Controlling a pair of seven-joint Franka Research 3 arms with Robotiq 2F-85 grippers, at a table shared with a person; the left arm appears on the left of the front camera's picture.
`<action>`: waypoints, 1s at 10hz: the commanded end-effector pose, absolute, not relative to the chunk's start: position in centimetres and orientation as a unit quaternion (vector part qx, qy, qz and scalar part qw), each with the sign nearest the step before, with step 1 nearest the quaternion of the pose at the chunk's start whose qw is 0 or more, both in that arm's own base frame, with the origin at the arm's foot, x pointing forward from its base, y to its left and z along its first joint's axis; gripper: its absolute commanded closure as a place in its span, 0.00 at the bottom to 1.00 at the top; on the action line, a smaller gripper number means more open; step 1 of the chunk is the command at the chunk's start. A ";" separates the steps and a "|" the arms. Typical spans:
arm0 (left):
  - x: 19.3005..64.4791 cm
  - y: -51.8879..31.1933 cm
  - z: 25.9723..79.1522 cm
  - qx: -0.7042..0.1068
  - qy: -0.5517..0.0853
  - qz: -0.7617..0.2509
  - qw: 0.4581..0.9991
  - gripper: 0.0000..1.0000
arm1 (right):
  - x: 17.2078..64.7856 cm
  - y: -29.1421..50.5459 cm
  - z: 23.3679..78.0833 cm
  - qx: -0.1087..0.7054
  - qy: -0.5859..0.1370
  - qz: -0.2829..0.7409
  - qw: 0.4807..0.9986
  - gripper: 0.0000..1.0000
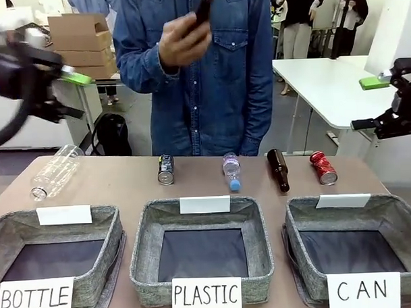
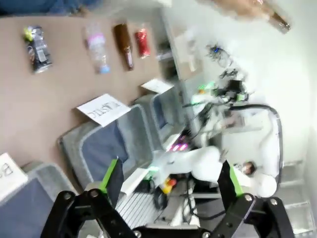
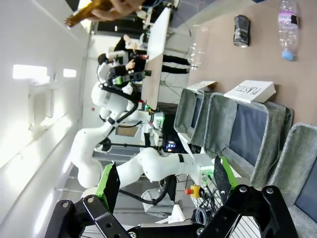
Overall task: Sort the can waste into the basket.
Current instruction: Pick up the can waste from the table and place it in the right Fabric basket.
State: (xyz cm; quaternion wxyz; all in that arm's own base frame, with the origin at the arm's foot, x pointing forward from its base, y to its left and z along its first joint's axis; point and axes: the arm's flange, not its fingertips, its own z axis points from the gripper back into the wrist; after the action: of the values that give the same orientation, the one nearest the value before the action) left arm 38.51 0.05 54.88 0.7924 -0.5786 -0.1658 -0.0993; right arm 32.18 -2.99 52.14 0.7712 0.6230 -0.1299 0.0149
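Heads up, both your arms are hanging up off the counter (image 1: 112,188). The right end effector (image 1: 367,104) has its fingers spread wide with nothing between them, and it's the same deal with the left end effector (image 2: 172,174), wide apart and empty. The thing your next move hangs on, I'd say, is the red can (image 1: 323,169). It's lying on its side down below the right end effector and a bit in toward the middle, just beyond the far rim of the CAN basket (image 1: 397,215), which sits pretty much under that same end effector. Its long axis runs roughly from the person's side back toward you, angled a little, one end facing the basket, so I'd guess you want the fingers closing across it. The right arm is clearly the nearer one. The dark can (image 1: 165,169) lies on its side too, off toward the left end effector's side, beyond the PLASTIC basket (image 1: 144,224). The left arm looks nearer to it, though that's a long carry over to the CAN basket. The front view gives you the signs and the heights. The left wrist view adds a look down on the whole row, both cans with a plastic bottle (image 2: 96,49) and a brown bottle (image 2: 124,44) between them. The person's hand (image 1: 184,36) is holding another bottle up in the air, so I'd watch that.
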 end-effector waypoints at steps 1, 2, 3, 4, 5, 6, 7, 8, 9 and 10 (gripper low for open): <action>32.9 5.2 52.1 -0.613 -0.218 -0.014 0.759 0.00 | 32.6 -2.9 52.4 0.631 -0.142 0.025 0.762 0.00; 31.4 7.2 50.9 -0.622 -0.222 0.021 0.751 0.00 | 32.6 -2.9 52.4 0.631 -0.142 0.025 0.762 0.00; 30.5 8.8 50.0 -0.637 -0.214 0.012 0.741 0.00 | 32.6 -2.9 52.4 0.631 -0.142 0.025 0.762 0.00; 30.5 9.7 49.4 -0.650 -0.212 0.028 0.729 0.00 | 32.6 -2.9 52.4 0.631 -0.142 0.025 0.762 0.00; 32.5 8.6 49.4 -0.653 -0.179 0.052 0.734 0.00 | 32.6 -2.9 52.4 0.631 -0.142 0.025 0.762 0.00; 30.0 10.3 49.6 -0.635 -0.219 0.032 0.740 0.00 | 32.6 -2.9 52.4 0.631 -0.142 0.025 0.762 0.00; 30.0 10.3 49.6 -0.635 -0.219 0.032 0.740 0.00 | 32.6 -2.9 52.4 0.631 -0.142 0.025 0.762 0.00; 30.8 10.2 48.5 -0.642 -0.202 0.046 0.738 0.00 | 32.6 -2.9 52.4 0.631 -0.142 0.025 0.762 0.00; 31.7 10.8 50.8 -0.635 -0.197 0.012 0.747 0.00 | 32.6 -2.9 52.4 0.631 -0.142 0.025 0.762 0.00; 30.5 15.4 54.1 -0.642 -0.235 0.028 0.730 0.00 | 32.6 -2.9 52.4 0.631 -0.142 0.025 0.762 0.00</action>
State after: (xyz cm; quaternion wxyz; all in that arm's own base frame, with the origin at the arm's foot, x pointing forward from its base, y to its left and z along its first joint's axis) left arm 30.99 11.74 51.22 0.7398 -0.6355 -0.2187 0.0314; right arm 32.14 -3.05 52.18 0.7709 0.6235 -0.1298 0.0155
